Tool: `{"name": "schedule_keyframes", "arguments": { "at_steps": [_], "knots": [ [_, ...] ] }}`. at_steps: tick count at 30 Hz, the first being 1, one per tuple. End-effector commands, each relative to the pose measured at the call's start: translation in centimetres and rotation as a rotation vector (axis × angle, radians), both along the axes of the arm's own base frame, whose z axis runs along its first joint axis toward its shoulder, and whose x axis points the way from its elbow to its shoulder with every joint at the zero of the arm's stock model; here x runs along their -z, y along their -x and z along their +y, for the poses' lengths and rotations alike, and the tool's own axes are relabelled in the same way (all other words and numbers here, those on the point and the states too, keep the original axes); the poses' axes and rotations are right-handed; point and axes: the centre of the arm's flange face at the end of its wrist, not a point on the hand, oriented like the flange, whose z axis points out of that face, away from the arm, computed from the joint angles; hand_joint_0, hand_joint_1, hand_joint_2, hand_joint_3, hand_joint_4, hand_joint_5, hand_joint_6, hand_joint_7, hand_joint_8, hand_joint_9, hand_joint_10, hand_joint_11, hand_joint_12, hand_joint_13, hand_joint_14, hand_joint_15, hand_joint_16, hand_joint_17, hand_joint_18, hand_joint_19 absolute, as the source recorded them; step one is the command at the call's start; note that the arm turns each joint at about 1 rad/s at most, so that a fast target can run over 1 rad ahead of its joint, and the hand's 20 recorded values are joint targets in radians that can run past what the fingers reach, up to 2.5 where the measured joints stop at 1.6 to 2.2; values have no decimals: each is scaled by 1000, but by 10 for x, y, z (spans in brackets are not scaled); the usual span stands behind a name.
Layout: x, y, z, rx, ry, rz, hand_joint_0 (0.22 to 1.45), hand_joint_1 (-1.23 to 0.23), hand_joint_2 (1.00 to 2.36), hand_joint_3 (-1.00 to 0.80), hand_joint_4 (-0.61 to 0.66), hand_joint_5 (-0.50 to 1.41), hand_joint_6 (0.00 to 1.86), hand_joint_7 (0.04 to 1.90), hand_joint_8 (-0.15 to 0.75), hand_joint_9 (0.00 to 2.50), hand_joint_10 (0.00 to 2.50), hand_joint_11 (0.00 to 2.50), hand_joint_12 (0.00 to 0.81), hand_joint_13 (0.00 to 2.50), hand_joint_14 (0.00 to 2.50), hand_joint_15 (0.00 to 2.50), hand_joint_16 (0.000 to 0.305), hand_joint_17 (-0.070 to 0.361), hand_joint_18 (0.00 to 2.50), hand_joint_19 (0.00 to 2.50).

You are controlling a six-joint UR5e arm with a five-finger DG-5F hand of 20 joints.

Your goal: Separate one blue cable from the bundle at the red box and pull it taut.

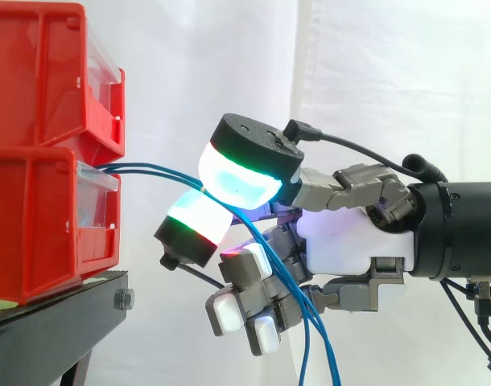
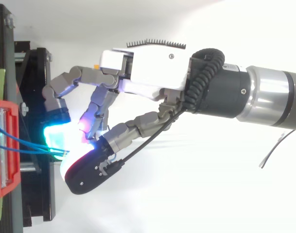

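White curtain hung behind the work; red bins stood stacked at the left on a black stand; several blue cables ran rightward from between the bins to the hand; two glowing pads pinched them together, the other fingers curled below, loose lengths hanging down. More than one strand seemed caught; doing this well probably meant loosening the pinch, keeping a single strand, then drawing rightward, level and slowly.
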Motion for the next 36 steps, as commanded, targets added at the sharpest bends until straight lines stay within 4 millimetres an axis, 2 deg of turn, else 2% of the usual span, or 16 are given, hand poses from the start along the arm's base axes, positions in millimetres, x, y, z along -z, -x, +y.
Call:
{"name": "schedule_keyframes", "arguments": {
  "at_steps": [1, 3, 5, 6, 8, 12, 18, 25, 27, 29, 33, 36],
  "knots": [
    [0, 0, 0, 1, 0, -3, 665, -847, 1012, -357, -21, -155, 871, 1315, 318, 1267, 28, 952, 358, 1112, 23, 583, 45, 101, 981, 668],
    [-1, -1, 0, 6, -2, -6, 609, -756, 1015, -232, -16, -146, 865, 1305, 338, 1293, 26, 873, 383, 1140, 20, 555, 49, 111, 1024, 659],
    [0, 0, -1, 7, -2, 0, 601, -653, 1010, -211, -2, -142, 861, 1259, 352, 1321, 23, 852, 402, 1167, 20, 535, 55, 124, 1088, 609],
    [0, 0, -1, 7, -2, 0, 597, -523, 1011, -207, 27, -138, 844, 1216, 351, 1328, 23, 827, 413, 1157, 19, 534, 56, 125, 1067, 613],
    [0, 0, -1, 7, -2, 1, 602, -462, 1014, -203, 43, -126, 810, 1258, 345, 1322, 26, 809, 405, 1138, 20, 536, 53, 118, 1032, 637],
    [0, 0, 1, 6, -2, 1, 613, -446, 1017, -204, 94, -120, 789, 1348, 354, 1323, 28, 864, 400, 1123, 21, 558, 50, 112, 998, 671],
    [0, 0, 3, 4, -2, -3, 619, -431, 1019, -229, 172, -132, 825, 1364, 363, 1336, 29, 915, 393, 1122, 20, 573, 48, 107, 987, 686],
    [0, 0, 2, 11, -2, 2, 616, -426, 1018, -270, 184, -132, 843, 1350, 364, 1366, 29, 942, 394, 1134, 22, 577, 47, 106, 1004, 684],
    [0, 0, 3, 9, -2, 2, 610, -442, 1011, -380, 164, -131, 845, 1327, 367, 1373, 31, 948, 394, 1140, 22, 572, 47, 106, 1008, 683],
    [0, 0, 5, 7, -2, 0, 578, -430, 1001, -493, 153, -130, 846, 1320, 361, 1377, 29, 949, 397, 1143, 20, 580, 48, 108, 1015, 678],
    [0, 0, 6, 6, -2, 2, 490, -357, 1000, -500, 152, -132, 837, 1273, 385, 1372, 27, 920, 424, 1161, 19, 557, 54, 121, 1071, 647],
    [0, 0, 6, 6, -2, 2, 452, -388, 1000, -500, 155, -131, 837, 1235, 395, 1379, 27, 922, 442, 1176, 20, 552, 57, 129, 1106, 623]
  ]
}}
